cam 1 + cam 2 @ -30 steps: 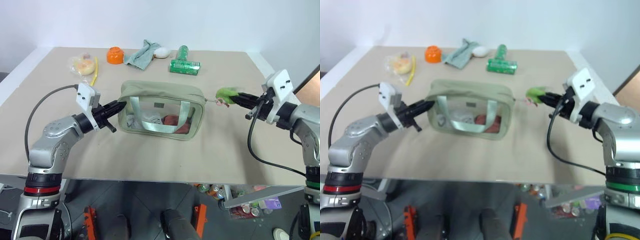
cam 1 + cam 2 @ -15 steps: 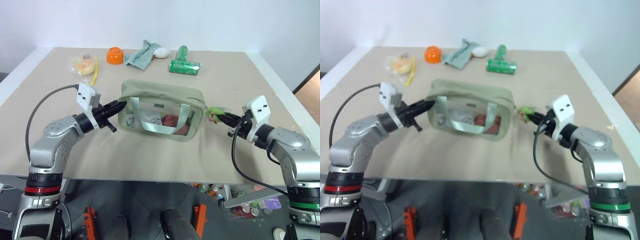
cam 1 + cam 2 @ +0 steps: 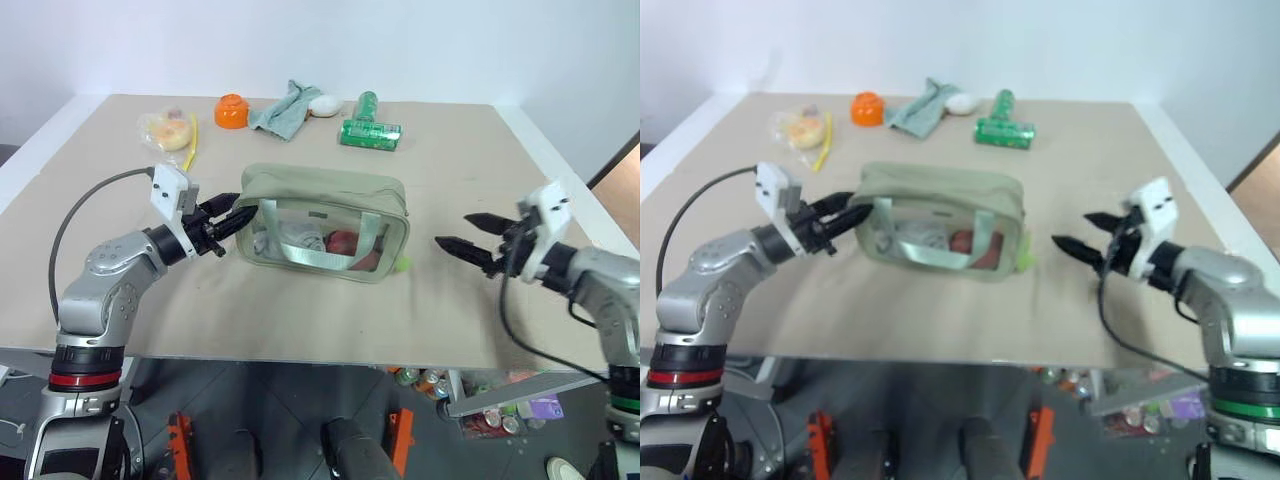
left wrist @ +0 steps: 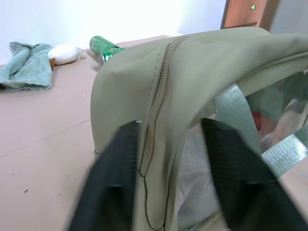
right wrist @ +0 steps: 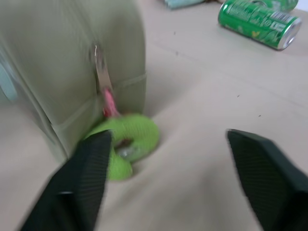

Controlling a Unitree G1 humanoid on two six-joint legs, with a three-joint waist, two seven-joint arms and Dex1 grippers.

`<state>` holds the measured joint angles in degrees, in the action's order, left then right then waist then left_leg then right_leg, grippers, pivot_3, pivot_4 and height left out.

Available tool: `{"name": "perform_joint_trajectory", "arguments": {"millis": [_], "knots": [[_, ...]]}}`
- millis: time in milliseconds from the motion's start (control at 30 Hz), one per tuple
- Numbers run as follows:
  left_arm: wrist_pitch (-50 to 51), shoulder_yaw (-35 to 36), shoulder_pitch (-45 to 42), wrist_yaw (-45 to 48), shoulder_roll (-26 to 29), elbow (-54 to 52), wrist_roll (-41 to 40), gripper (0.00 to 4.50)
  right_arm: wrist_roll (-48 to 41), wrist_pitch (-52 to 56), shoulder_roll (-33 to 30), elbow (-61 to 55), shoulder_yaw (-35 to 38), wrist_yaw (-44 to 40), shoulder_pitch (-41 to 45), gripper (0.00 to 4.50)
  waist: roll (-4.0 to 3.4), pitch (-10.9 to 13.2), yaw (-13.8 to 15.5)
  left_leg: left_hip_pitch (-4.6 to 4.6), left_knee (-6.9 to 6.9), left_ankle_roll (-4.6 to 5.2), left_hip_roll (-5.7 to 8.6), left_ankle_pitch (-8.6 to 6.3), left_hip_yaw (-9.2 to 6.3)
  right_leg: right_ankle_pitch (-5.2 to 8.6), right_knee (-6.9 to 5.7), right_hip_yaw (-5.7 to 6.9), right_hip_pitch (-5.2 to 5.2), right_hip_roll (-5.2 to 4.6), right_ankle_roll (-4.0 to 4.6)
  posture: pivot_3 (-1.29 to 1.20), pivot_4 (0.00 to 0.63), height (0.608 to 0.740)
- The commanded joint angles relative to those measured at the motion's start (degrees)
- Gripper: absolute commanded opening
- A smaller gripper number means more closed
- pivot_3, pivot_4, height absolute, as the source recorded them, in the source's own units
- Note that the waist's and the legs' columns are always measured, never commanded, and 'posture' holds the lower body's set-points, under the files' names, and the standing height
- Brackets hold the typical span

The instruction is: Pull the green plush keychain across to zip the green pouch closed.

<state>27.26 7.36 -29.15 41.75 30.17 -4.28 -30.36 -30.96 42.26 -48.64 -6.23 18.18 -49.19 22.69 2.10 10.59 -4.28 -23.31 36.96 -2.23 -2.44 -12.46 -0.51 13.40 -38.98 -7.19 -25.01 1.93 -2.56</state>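
The right gripper [image 3: 462,231] had just let go, jaws wide apart, dropping the keychain [image 5: 126,144] at the pouch's [image 3: 330,190] right end. The left gripper [image 3: 240,213] had parted too. The zip looked closed.

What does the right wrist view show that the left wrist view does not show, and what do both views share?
Right wrist view alone: the green plush keychain lying on the table against the pouch's end, hanging from the zipper pull, with the right end effector open and apart from it.

Left wrist view alone: the left end effector open astride the other end, the closed zipper line, a teal-grey cloth and a white object.

Both: the green pouch, the table and the green can.
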Motion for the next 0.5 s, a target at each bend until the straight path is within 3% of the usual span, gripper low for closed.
{"name": "perform_joint_trajectory", "arguments": {"millis": [33,133,333,500], "knots": [[-0.8,2.7,-0.4,1.0,1.7,-3.8,-1.5,3.41,-5.9,6.4,-3.7,-4.7,3.3,-2.6,-0.3,4.50,0.00,0.0,0.0,0.00,0.00,0.00,0.00,0.00,0.00,0.00,0.00,0.00,0.00,0.00,0.00,0.00,0.150,0.740],[0.1,5.1,0.6,1.0,3.1,-5.9,-3.0,4.47,-9.7,10.8,-5.1,-8.3,3.7,-3.3,-2.4,4.50,0.01,0.0,-0.1,0.03,-0.02,0.00,-0.03,0.00,-0.01,0.00,0.00,0.01,0.00,0.03,0.00,0.00,0.150,0.740],[2.5,14.2,8.9,0.0,8.8,-9.5,-5.3,4.47,-9.9,10.0,-4.4,-14.2,2.8,-3.2,-9.4,4.50,0.00,0.0,-0.2,0.06,-0.07,0.01,-0.11,-0.01,0.01,0.02,0.00,0.00,-0.03,0.08,0.01,0.00,0.150,0.740],[0.0,14.4,23.0,1.9,10.7,-15.7,-2.1,4.47,-4.4,-0.6,0.0,-18.8,-0.8,-1.5,-15.3,4.50,0.02,0.0,-0.1,0.08,-0.04,0.00,-0.09,-0.01,0.06,0.03,0.02,0.00,-0.01,0.03,0.02,0.00,0.150,0.740]]}}
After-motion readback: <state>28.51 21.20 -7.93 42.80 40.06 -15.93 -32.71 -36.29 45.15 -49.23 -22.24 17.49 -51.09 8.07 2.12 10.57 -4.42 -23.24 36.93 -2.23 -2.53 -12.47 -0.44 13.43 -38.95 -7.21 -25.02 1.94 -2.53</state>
